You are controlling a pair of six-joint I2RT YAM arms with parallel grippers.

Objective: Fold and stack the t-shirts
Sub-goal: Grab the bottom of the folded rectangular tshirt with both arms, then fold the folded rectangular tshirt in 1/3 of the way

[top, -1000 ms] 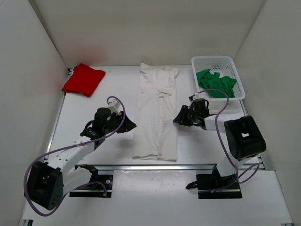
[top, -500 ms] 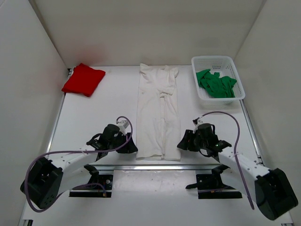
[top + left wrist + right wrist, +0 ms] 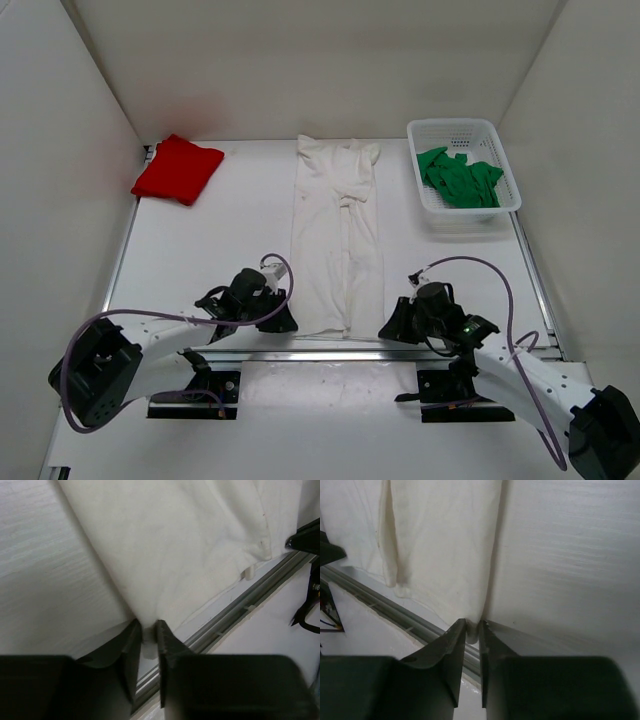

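An off-white shirt is lying flat down the middle of the desk, folded into a long narrow strip. Its long axis is running straight from the far edge, where the collar sits, to the near edge, where the hem is ending just beside a metal rail. Both arms are reaching low along that near edge, one at each hem corner, each nearest its own side.

The left fingers are pinching the near-left corner. They are nearly closed, with a small tuck of pale cloth showing between them. The right fingers are doing the same at the near-right corner, almost closed on a sliver of hem.

From both pairs of fingers the rest of the shirt is stretching away toward the far edge. The coming fold therefore looks like carrying the hem along that axis toward the collar, with both arms moving evenly.

A red shirt is resting folded at the far-left corner. A green shirt is lying crumpled inside a white basket at the far-right corner.
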